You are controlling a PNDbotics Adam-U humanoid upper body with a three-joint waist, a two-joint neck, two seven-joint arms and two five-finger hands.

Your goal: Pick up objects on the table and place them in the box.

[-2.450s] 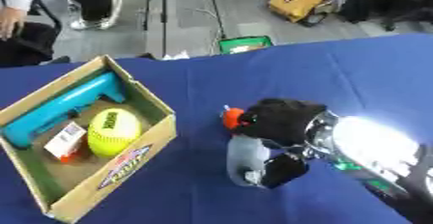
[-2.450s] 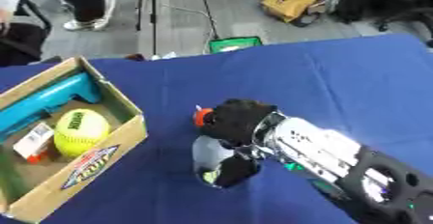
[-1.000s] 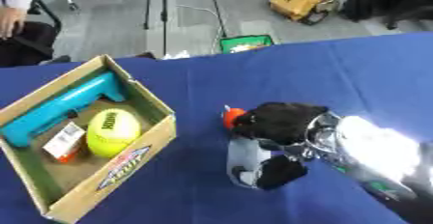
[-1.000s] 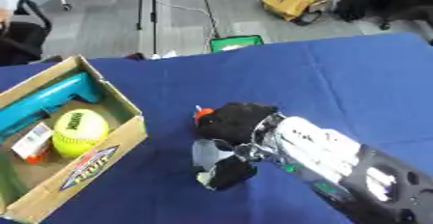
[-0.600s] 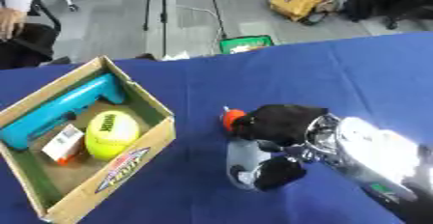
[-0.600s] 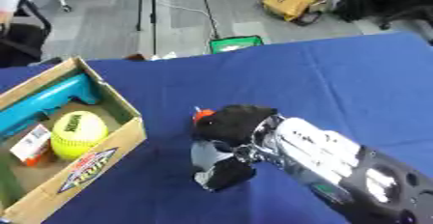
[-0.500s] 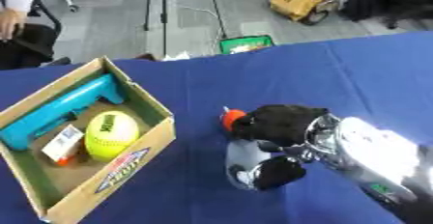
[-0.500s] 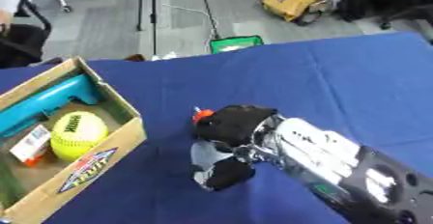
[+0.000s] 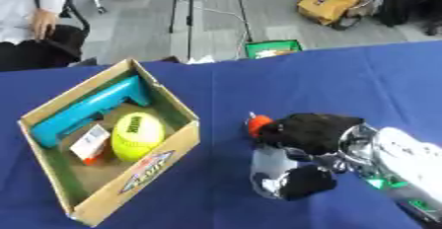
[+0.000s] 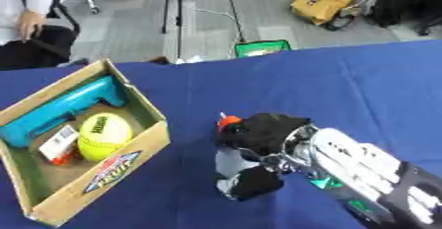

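My right hand (image 9: 304, 136) comes in from the lower right and is open around a clear bottle-like object (image 9: 269, 171) with an orange cap (image 9: 257, 123), on the blue table to the right of the box. The thumb is by the object's lower front. The cardboard box (image 9: 169, 149) lies at the left and holds a teal handled tool (image 9: 85, 111), a yellow ball (image 9: 136, 134) and a small white and orange pack (image 9: 89, 143). My left hand shows in neither view.
The blue tablecloth (image 9: 362, 80) stretches behind and to the right of the hand. Beyond the far edge are a green item (image 9: 271, 48) and a yellow bag (image 9: 331, 3) on the floor, and a seated person at the top left.
The whole picture has shifted slightly, so the camera moved. The right hand stays open around the clear object in the same place on the table.
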